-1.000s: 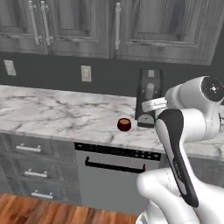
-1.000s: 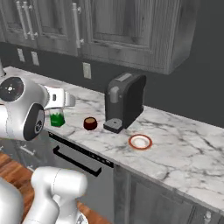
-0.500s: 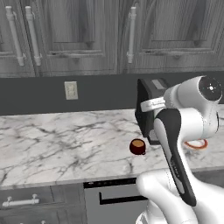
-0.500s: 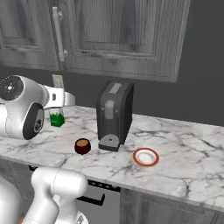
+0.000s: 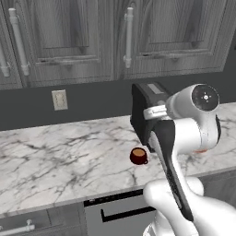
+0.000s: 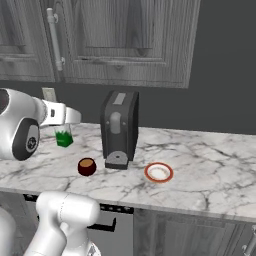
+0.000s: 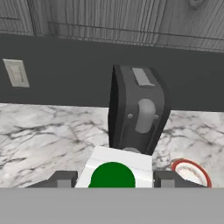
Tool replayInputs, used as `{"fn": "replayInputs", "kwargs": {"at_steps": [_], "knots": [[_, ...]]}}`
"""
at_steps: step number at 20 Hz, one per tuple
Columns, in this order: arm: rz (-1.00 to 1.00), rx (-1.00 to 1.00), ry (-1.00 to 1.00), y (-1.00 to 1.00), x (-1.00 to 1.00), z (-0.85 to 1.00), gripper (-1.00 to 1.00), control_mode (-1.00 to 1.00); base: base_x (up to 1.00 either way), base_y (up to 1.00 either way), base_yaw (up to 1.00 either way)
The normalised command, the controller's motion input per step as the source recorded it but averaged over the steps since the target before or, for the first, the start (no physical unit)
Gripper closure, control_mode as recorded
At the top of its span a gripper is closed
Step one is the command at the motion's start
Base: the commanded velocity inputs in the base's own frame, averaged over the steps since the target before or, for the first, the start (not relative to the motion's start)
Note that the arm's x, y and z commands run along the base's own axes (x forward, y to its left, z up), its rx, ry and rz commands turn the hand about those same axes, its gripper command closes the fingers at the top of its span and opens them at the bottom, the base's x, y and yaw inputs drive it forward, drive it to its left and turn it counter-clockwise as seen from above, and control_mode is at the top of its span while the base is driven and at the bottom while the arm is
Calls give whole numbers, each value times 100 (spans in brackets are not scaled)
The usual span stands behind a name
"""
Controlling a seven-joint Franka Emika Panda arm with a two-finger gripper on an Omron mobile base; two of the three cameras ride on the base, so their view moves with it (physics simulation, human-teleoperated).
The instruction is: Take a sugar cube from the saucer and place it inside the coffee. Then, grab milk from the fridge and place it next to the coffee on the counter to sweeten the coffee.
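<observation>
My gripper point(image 7: 113, 179) is shut on the milk point(image 7: 114, 171), a white carton whose green cap shows between the two dark fingertips. From the right base view the milk point(image 6: 63, 136) hangs above the counter point(image 6: 215, 165), left of the coffee machine. The coffee point(image 5: 138, 156), a dark red cup with brown liquid, stands on the counter point(image 5: 60, 161) in front of the machine. In the right base view the coffee point(image 6: 86, 166) is below and right of the carton. The saucer point(image 6: 159, 172) lies right of the machine; the saucer point(image 7: 191, 172) shows its orange-red rim. The sugar cube and the fridge are out of view.
A tall black coffee machine point(image 6: 119, 129) stands at the back of the counter, straight ahead of the hand as the coffee machine point(image 7: 138, 111). Dark grey wall cabinets point(image 5: 92, 37) hang above. A wall socket point(image 5: 59, 99) is on the backsplash. A dishwasher front point(image 5: 120, 214) sits under the counter.
The whole picture has shifted: the base has driven along the counter and the cup, machine and saucer now sit lower in the right base view. The carton stays in the gripper.
</observation>
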Motion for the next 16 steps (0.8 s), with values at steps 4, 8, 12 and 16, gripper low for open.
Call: {"fn": "replayInputs", "kwargs": {"at_steps": [4, 8, 12, 16], "knots": [[-12, -3, 0, 33, 11, -29, 100, -100, 0, 0, 0], [-2, 0, 6, 43, 26, -24, 100, -100, 0, 0, 0], [0, 0, 8, 40, 37, -38, 100, -100, 0, 0, 0], [0, 2, 0, 26, 22, -56, 100, -100, 0, 0, 0]]}}
